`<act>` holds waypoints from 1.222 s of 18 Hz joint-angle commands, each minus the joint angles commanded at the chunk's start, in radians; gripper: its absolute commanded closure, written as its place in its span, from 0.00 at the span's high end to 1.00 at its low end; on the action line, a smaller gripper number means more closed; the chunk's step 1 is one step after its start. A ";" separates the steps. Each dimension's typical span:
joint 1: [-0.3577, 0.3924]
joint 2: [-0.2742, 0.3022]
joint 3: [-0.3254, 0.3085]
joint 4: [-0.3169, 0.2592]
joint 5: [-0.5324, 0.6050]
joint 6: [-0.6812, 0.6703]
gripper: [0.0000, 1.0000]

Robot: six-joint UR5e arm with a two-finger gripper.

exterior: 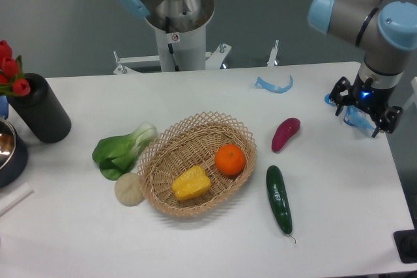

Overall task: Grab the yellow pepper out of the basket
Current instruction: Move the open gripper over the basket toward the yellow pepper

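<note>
Task barely started, by the look of it. The yellow pepper [191, 183] lies inside the basket [171, 145], toward the front-left of it, just beside the orange [230, 159], which sits to its right; whether the two touch is hard to say. Nothing is gripped or lifted.

The gripper [363, 111] hangs at the far right side of the table [339, 239], well apart from the basket, pointing down over something pale blue on the surface. Its fingers look spread with nothing between them, so released and empty as far as the view shows.

Other stuff around:
- purple sweet potato [285, 133] and cucumber [279, 198], right of the basket
- bok choy [122, 148] and a pale round thing [129, 189], left of the basket, the round thing touching or nearly touching the rim
- black vase [39, 108] with red tulips [9, 69], far left
- blue plastic scrap [274, 85] near the back edge

Left to do, in my judgement: all of it. The arm has to travel left across to the basket, come down over the pepper, close on it and lift it clear. The orange close by could get bumped.
</note>
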 joint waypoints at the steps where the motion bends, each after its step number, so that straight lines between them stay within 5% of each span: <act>1: 0.000 0.000 0.000 -0.002 0.000 -0.002 1.00; 7: -0.020 0.011 -0.043 0.005 -0.038 -0.002 1.00; 13: -0.049 0.098 -0.124 0.011 -0.129 -0.081 1.00; 18: -0.135 0.097 -0.118 0.018 -0.126 -0.420 1.00; 22: -0.225 0.094 -0.126 0.067 -0.123 -0.437 1.00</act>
